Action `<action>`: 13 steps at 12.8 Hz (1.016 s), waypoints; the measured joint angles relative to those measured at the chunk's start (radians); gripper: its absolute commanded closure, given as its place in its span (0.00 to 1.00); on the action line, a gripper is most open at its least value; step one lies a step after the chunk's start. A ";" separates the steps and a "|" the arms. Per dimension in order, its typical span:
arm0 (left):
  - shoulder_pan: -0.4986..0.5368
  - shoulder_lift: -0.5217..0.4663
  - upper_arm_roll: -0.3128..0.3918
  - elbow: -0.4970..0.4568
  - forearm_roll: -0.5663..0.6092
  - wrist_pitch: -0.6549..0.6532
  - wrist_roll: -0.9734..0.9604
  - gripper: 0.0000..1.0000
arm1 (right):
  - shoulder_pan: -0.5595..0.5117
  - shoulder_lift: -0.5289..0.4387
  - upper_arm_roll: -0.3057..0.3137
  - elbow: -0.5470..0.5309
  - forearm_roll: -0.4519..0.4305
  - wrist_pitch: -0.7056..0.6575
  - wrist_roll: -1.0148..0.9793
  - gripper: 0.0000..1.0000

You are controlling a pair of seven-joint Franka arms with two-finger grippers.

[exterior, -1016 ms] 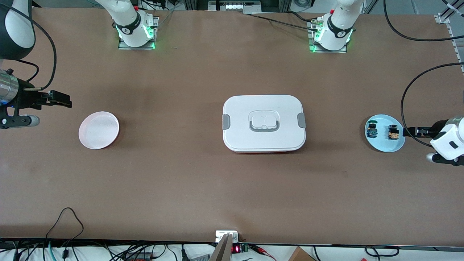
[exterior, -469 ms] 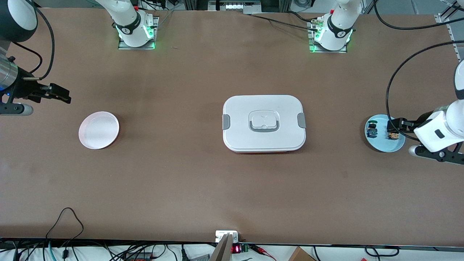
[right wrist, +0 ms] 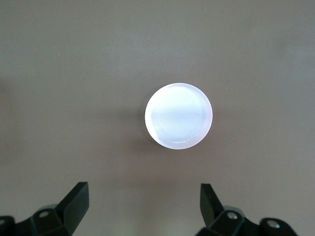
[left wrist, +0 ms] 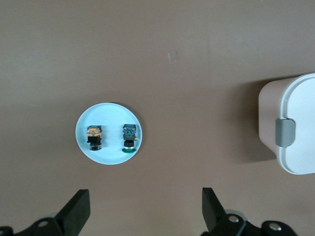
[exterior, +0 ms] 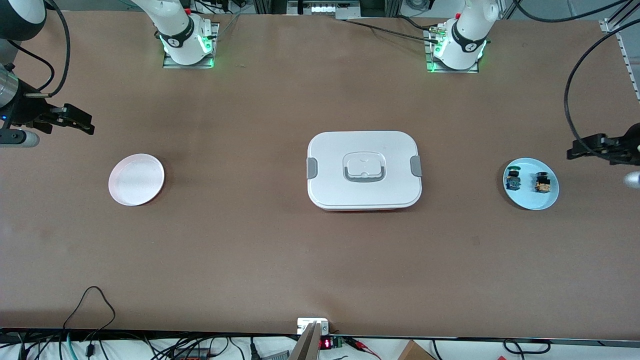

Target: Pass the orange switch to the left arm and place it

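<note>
The orange switch (exterior: pixel 541 182), black-capped, lies on a light-blue plate (exterior: pixel 530 200) at the left arm's end of the table. My left gripper (exterior: pixel 574 149) hangs open and empty in the air beside that plate, off its rim toward the table's end. In the left wrist view the orange switch (left wrist: pixel 94 138) shows ahead of the open left gripper (left wrist: pixel 146 206). The white box (exterior: pixel 364 170) sits mid-table, lid on. My right gripper (exterior: pixel 86 125) hovers open and empty near a pink plate (exterior: pixel 136 179).
A blue switch with a green cap (exterior: pixel 512 181) shares the blue plate (left wrist: pixel 109 113), on the box's side of the orange one. The pink plate (right wrist: pixel 178 116) holds nothing. The box's corner and grey clip (left wrist: pixel 284 132) show in the left wrist view. Cables run along the table's near edge.
The left gripper, which was over the orange switch half a second ago, has pulled back off the blue plate toward the table's end. The right gripper has drifted slightly away from the pink plate.
</note>
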 measured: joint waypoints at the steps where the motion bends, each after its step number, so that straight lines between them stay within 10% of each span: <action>1: -0.006 -0.053 0.014 -0.085 -0.001 0.051 0.002 0.00 | 0.001 0.000 0.003 0.004 0.000 0.000 0.000 0.00; 5: -0.026 -0.190 0.020 -0.323 0.001 0.184 0.001 0.00 | 0.001 0.001 0.007 0.033 0.000 -0.001 0.000 0.00; 13: -0.045 -0.205 0.018 -0.347 0.002 0.184 0.001 0.00 | 0.000 0.001 0.006 0.058 0.000 -0.018 -0.005 0.00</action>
